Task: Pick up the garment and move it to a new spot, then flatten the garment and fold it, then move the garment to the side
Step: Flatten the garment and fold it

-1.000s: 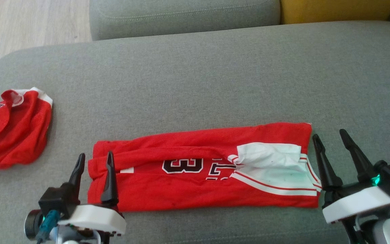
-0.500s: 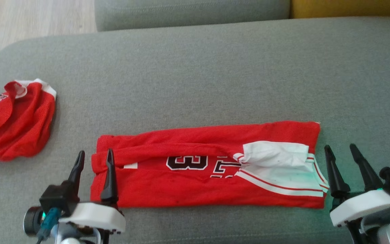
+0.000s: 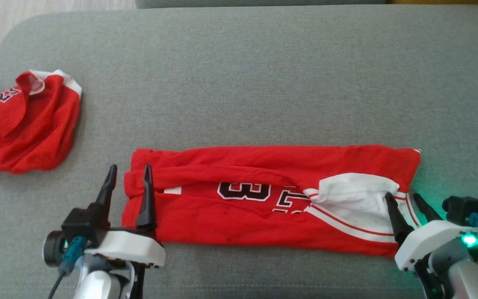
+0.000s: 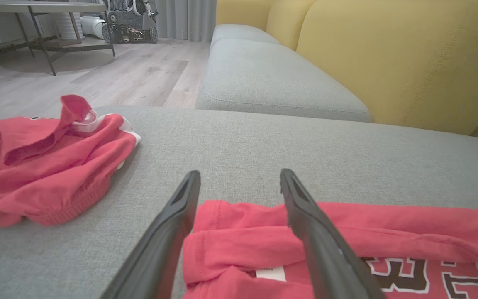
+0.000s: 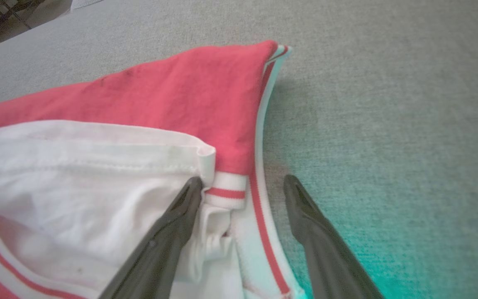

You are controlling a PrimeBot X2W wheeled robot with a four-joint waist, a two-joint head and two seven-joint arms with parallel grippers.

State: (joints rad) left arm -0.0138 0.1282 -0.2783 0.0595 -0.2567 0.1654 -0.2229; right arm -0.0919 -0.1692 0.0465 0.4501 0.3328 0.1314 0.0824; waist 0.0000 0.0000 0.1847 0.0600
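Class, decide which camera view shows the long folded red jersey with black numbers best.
The head view: the long folded red jersey shows there end to end on the grey cushion. The left wrist view gives its plain red end and part of the numbers; the right wrist view gives its white-trimmed end up close.

Red fabric jersey with black numerals (image 3: 264,216) lies folded lengthwise, a long flat strip on the grey sofa cushion (image 3: 243,83), white-trimmed end to the right.
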